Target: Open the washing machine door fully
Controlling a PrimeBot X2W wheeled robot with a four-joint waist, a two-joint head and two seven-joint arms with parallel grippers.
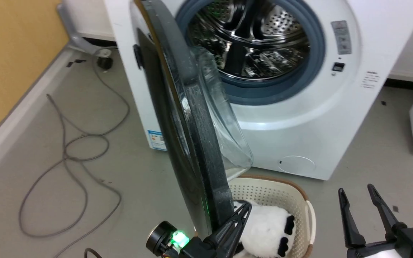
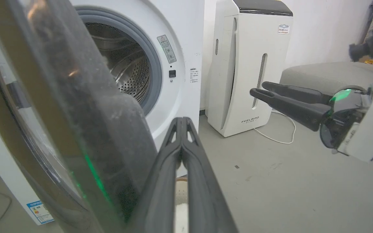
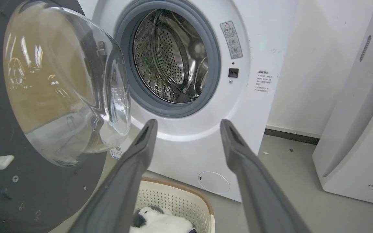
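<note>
Grey floor, yellow wall

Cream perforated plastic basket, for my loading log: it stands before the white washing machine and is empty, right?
Not empty: in the head view the cream perforated plastic basket holds a black-and-white plush toy. It does stand before the white washing machine.
</note>
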